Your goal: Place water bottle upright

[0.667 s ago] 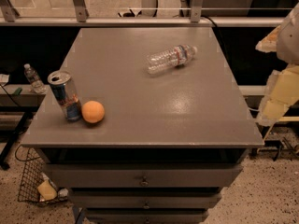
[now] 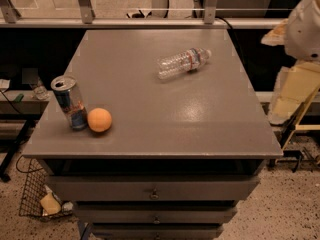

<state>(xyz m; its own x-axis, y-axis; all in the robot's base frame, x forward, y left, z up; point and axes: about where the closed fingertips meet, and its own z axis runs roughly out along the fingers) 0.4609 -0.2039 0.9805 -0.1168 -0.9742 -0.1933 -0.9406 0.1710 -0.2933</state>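
Left edge, floor level: wire basket (image 2: 34, 196) with something pale in it, beside the counter's base. Above it, off the counter in the dim area, a small clear bottle (image 2: 39, 90) standing on a lower shelf.

Counter (image 2: 150, 109): grey top, slightly glossy, drawers (image 2: 200, 188) stacked below the front edge.

Front-left corner of the counter: blue-and-silver drink can (image 2: 70, 102), upright, top already open. An orange (image 2: 99, 119) sits just to its right, touching or nearly touching the base of the can; I can't tell which.

Water bottle (image 2: 184, 63): lying on its side on the far half of the counter, right of centre. Clear ribbed body, red-white-blue label band near the neck, white cap (image 2: 207, 52) pointing to the right and slightly away. Base end points toward the left and front. It's well apart from the can and orange, and nothing is touching it. Not upright.

Behind the counter: a metal rail (image 2: 150, 23) running along the back edge.

Right edge: white arm housing (image 2: 305, 21) at the top corner, with cream-coloured arm sections (image 2: 295, 89) below it, all off to the side of the counter and well clear of the water bottle.

End effector: in view at the right edge, the cream-coloured part beside the counter. It's open.
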